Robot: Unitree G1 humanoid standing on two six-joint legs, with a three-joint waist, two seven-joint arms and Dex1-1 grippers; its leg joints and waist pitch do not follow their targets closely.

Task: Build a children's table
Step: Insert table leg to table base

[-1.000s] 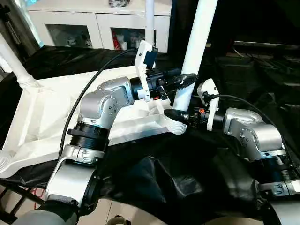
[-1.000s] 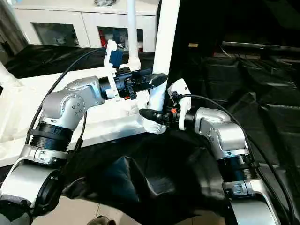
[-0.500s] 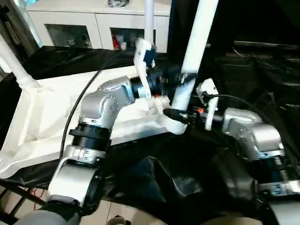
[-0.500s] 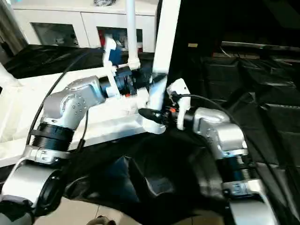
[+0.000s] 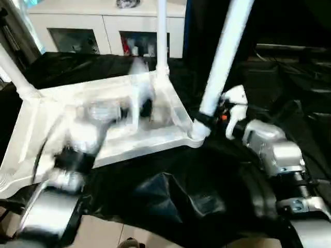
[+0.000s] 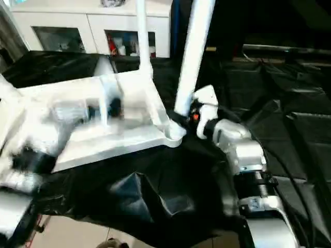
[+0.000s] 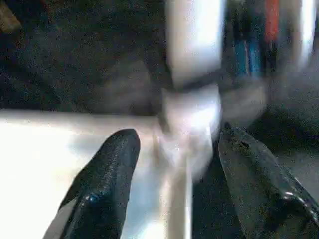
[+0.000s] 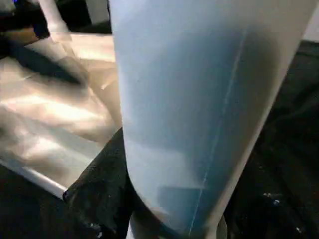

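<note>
The right gripper (image 5: 206,122) was clamped on the foot of a white table leg (image 5: 223,54), just above the near corner socket (image 5: 196,132) of the upturned tabletop (image 5: 36,124). That leg rose tilted from the socket. The left gripper (image 7: 174,149) stood spread, its black fingers (image 7: 107,172) apart and holding nothing, facing the same corner. The left arm (image 5: 77,144) was blurred over the ribbed underside. Two further legs (image 5: 162,36) stood in the far sockets. The tabletop lay on black sheeting (image 5: 176,201); a white cabinet (image 5: 103,26) stood behind.

Left gripper (image 7: 174,144) off the near leg (image 5: 223,59), pulled back over the tabletop (image 5: 36,124); leg tilted rightward.
</note>
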